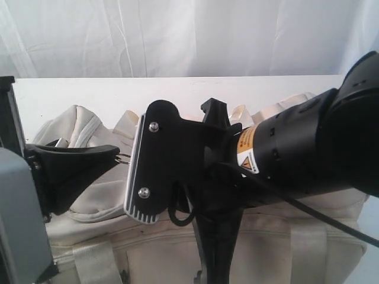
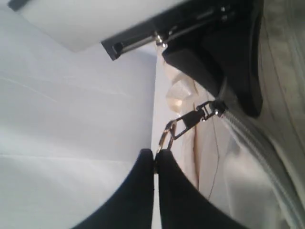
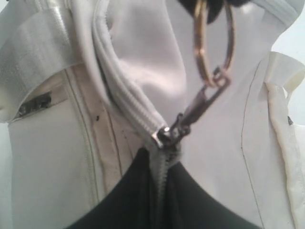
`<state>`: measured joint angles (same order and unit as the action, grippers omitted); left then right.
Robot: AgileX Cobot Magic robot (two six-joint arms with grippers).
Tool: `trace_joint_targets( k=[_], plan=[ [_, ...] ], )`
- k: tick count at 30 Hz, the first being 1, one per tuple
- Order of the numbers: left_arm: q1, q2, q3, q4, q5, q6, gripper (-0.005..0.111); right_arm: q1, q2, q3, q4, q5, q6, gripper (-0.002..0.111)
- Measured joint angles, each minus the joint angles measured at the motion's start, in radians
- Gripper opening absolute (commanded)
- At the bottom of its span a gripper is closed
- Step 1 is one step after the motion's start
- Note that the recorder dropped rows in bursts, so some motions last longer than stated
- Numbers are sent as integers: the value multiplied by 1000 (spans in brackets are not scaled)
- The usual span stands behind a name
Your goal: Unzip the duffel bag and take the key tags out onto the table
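The cream-white duffel bag (image 1: 89, 195) lies on the white table (image 1: 89, 92), its grey zip running across the top. My left gripper (image 1: 118, 155) is shut on the metal ring of the zip pull (image 2: 166, 137), pinched at the fingertips (image 2: 164, 160). My right gripper (image 1: 144, 171) reaches across from the right and is shut on the grey zip piping (image 3: 159, 176), just behind the slider (image 3: 165, 136). The pull ring (image 3: 214, 43) stretches from the slider toward the left gripper. The key tags are hidden.
A webbing handle (image 3: 35, 45) sits on the bag's side. The right arm's bulky black body (image 1: 308, 142) hangs over the bag's middle. White curtain (image 1: 177, 35) backs the table's far edge.
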<state>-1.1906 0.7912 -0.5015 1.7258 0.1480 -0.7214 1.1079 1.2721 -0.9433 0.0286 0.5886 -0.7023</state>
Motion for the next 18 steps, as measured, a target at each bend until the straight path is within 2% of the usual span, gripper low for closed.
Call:
trace_joint_targets(
  k=[4, 7, 13, 18],
  plan=[
    [0, 2, 0, -8, 66, 99, 0, 0, 0, 0, -9, -18, 2, 0],
    [0, -2, 0, -70, 76, 161, 0, 0, 0, 0, -47, -20, 46, 0],
    [0, -76, -1, -290, 84, 339, 0, 6, 2, 0, -226, -16, 237, 0],
    [0, -165, -5, -530, 205, 545, 0, 9, 5, 0, -349, -16, 370, 0]
  ],
)
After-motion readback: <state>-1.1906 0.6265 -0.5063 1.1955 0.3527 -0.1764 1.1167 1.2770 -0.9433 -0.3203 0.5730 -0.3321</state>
